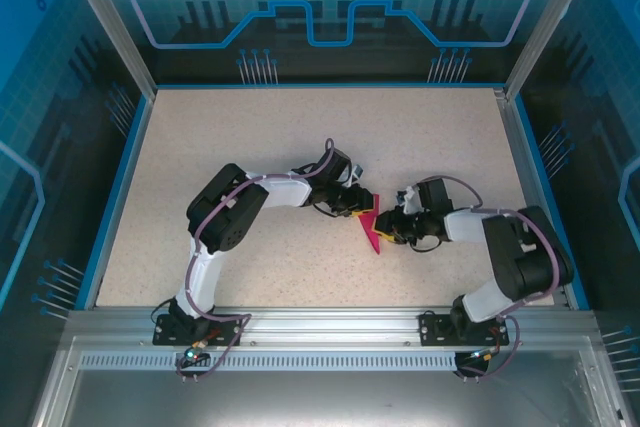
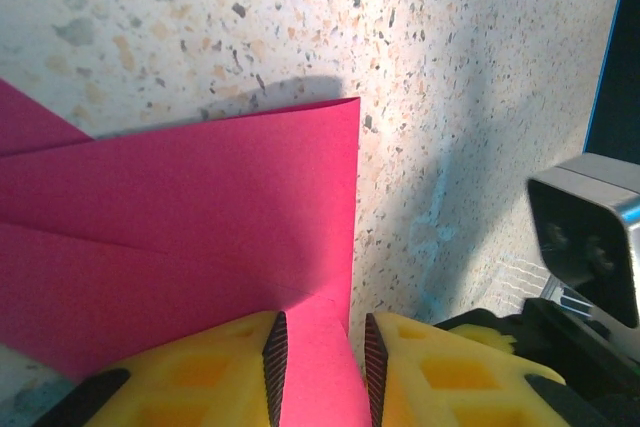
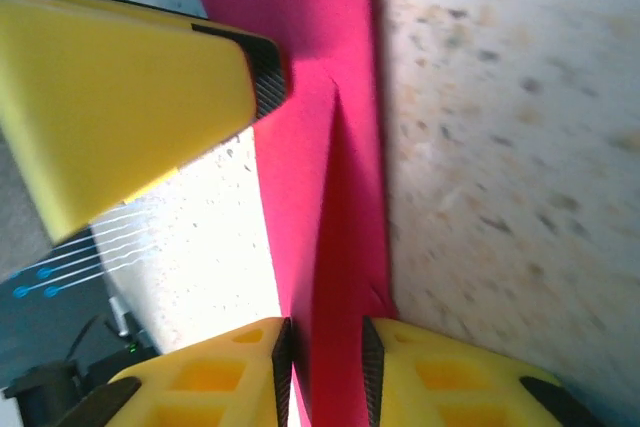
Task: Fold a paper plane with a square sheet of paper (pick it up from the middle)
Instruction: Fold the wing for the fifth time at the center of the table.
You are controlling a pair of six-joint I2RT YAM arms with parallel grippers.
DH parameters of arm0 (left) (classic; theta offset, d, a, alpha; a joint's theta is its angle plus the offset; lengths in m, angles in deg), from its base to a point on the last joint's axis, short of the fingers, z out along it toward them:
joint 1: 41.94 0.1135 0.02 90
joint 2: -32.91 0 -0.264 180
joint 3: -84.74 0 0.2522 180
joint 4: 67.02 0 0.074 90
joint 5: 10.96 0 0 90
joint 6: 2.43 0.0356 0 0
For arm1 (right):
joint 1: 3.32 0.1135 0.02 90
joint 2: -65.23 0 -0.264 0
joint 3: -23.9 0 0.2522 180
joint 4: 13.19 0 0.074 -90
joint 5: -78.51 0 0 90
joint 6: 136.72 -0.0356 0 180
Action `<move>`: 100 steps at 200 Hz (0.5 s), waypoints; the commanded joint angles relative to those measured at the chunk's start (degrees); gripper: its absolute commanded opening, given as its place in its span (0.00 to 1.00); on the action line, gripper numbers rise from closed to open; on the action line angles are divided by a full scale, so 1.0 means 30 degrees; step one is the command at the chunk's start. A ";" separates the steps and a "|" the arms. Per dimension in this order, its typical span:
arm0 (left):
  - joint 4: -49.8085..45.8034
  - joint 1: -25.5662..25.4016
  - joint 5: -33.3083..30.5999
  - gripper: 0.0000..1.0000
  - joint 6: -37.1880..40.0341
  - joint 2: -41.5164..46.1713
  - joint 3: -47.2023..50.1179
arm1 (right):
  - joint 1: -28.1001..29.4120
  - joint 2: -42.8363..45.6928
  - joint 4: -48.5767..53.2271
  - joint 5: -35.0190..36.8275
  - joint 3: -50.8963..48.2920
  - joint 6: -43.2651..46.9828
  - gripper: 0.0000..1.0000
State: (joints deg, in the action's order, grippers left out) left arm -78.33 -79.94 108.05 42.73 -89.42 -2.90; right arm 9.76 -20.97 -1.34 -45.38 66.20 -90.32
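Observation:
The magenta-pink paper (image 1: 371,234) is folded into a narrow pointed paper plane shape at the middle of the table, its tip toward the near edge. My left gripper (image 1: 357,205) reaches it from the left, my right gripper (image 1: 390,228) from the right. In the left wrist view the creased paper (image 2: 180,217) runs up between the left gripper's (image 2: 320,367) yellow fingers, which stand apart. In the right wrist view a folded ridge of the paper (image 3: 320,147) stands between the right gripper's (image 3: 327,372) parted pads. The left gripper's finger (image 3: 130,87) touches the paper's far part.
The speckled tabletop (image 1: 250,147) has a blue raised rim (image 1: 128,152) and metal frame posts at its corners. A metal rail (image 1: 320,322) with both arm bases runs along the near edge. The right arm's wrist camera (image 2: 590,237) sits close to the left gripper.

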 commanded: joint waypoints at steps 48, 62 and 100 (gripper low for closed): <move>-0.1384 -0.0239 -0.0257 0.30 0.0507 -0.0999 -0.0095 | 0.0156 0.4256 0.2133 -0.0038 0.0023 -0.0371 0.18; -0.1326 -0.0290 -0.0190 0.30 0.0503 -0.0987 -0.0128 | 0.0374 0.3448 0.1389 -0.0702 0.0313 -0.0798 0.17; -0.1279 -0.0314 -0.0112 0.31 0.0425 -0.0982 -0.0128 | 0.1881 0.0204 -0.0748 -0.1193 0.1179 -0.1785 0.13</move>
State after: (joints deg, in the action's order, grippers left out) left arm -78.70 -80.00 108.07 42.95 -89.42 -3.19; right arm 12.53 -15.81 0.82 -46.51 67.34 -93.20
